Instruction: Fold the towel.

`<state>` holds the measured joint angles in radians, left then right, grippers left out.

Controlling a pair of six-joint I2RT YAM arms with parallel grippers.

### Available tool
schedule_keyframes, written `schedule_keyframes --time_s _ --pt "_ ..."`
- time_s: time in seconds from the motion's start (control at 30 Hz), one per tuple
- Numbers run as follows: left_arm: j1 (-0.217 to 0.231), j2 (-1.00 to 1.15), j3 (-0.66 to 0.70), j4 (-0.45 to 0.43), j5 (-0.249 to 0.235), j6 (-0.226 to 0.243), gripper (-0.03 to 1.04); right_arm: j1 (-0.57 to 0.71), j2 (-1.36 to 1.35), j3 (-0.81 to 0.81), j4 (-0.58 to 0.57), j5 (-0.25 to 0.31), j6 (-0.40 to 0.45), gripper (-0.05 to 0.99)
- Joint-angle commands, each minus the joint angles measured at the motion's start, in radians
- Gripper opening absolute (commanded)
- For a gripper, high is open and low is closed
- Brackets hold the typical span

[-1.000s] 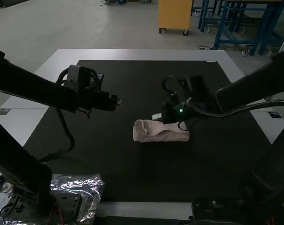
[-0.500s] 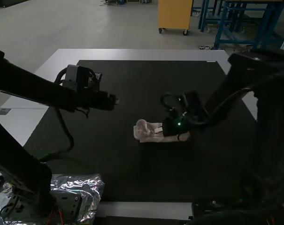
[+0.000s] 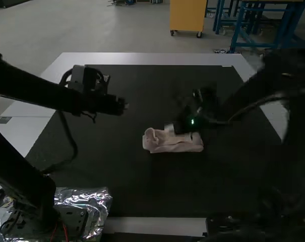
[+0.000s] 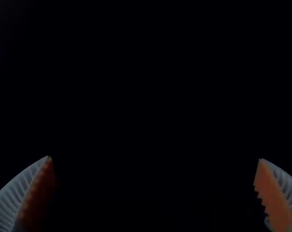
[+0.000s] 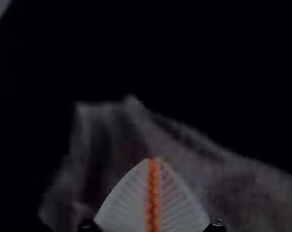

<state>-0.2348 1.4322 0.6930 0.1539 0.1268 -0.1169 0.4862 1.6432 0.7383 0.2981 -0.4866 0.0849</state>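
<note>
High view shows a black mat (image 3: 122, 186), the pink towel (image 3: 173, 146) bunched narrowly on it. The right gripper (image 3: 169, 128) is near the towel's far edge, 2 fingers together; the left gripper (image 3: 126, 106) has 2 fingers wide apart.

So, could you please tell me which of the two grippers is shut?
The right gripper, at the towel: its fingers meet, while the left gripper's stand wide apart.
</note>
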Motion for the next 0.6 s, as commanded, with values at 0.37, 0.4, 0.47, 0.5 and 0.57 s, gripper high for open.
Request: schedule_keyframes --time_s 0.37,0.4,0.47,0.5,0.57 --pt "0.101 -0.193 0.186 -0.155 -0.026 0.088 0.96 -0.294 -0.721 0.161 -0.231 0.126 0.016 0.91" --pt "0.111 -0.219 0.188 -0.155 -0.033 0.092 0.96 -0.319 -0.76 0.157 -0.24 0.126 0.023 0.91" --pt "0.124 -0.276 0.189 -0.154 -0.033 0.1 0.96 -0.365 -0.839 0.148 -0.254 0.126 0.03 0.91" --pt "0.132 -0.306 0.186 -0.152 -0.033 0.102 0.96 -0.388 -0.882 0.142 -0.255 0.126 0.038 0.91" --pt "0.147 -0.368 0.183 -0.152 -0.032 0.1 0.96 -0.428 -0.961 0.13 -0.267 0.118 0.059 0.91"
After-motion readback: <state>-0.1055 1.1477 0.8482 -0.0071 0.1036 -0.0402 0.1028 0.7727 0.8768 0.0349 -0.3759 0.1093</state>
